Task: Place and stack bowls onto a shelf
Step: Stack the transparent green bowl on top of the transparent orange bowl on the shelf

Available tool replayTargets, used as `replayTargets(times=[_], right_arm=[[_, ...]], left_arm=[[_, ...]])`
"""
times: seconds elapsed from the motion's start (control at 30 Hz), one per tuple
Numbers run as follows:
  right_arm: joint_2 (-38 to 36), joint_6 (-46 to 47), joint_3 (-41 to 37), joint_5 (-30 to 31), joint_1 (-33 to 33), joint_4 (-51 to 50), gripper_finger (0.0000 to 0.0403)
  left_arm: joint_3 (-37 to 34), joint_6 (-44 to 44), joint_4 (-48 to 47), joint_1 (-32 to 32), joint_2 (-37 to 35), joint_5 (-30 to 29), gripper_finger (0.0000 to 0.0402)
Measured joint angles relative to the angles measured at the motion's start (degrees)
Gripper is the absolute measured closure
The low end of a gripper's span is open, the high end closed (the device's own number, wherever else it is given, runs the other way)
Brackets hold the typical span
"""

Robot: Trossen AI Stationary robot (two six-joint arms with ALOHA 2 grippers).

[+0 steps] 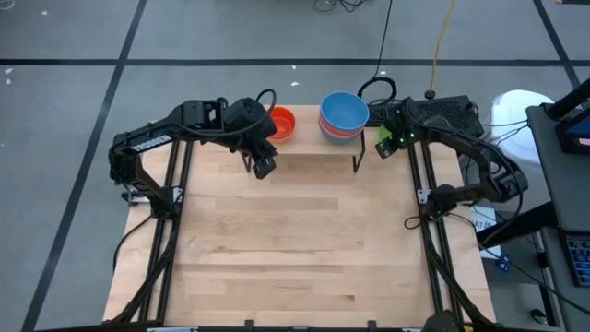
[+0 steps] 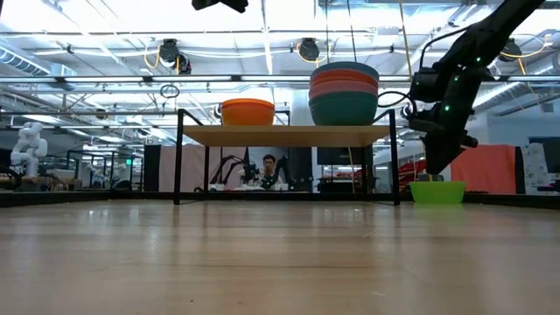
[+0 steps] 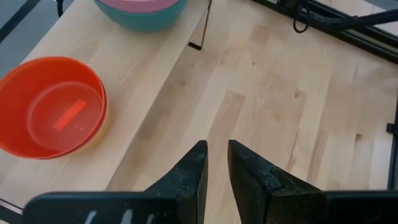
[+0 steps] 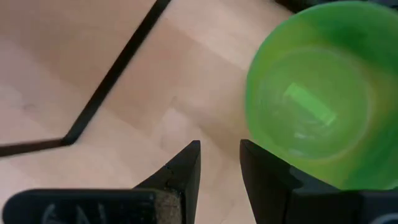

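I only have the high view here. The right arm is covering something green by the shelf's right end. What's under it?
Observer: A green bowl, standing on the tabletop just outside the shelf's right leg.
Operator: Is it gripped?
Observer: No. The right wrist view shows the right claw open and empty, with the bowl beside it.
Operator: What's under the blue bowl?
Observer: In the low view, pinkish rims sit under the blue bowl, with a teal bowl at the bottom.

Two small nested plastic bowls, red in yellow, sit on one low light-wood shelf. Beside them is one stack of round plastic bowls showing at least three. One green plastic bowl sits on the bench.
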Motion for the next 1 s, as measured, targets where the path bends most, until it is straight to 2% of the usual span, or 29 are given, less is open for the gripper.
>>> replayTargets(times=[0.13,0.47,0.8,1.0], right_arm=[[1.24,0.27,0.00,2.48,-0.33,1.75,0.0298],[1.82,-2.54,0.00,2.47,-1.57,5.11,0.0298],[4.63,-4.41,0.00,0.22,-3.02,5.01,0.0299],[5.95,-4.38,0.00,-0.59,-3.02,7.31,0.0315]], left_arm=[[0.00,-0.67,-0.04,0.00,0.00,0.00,0.0334],[0.00,-0.64,-0.07,0.00,0.00,0.00,0.0334],[0.00,-0.66,-0.07,-0.02,0.00,0.00,0.0334],[0.00,-0.88,-0.07,-0.02,0.00,0.00,0.0334]])
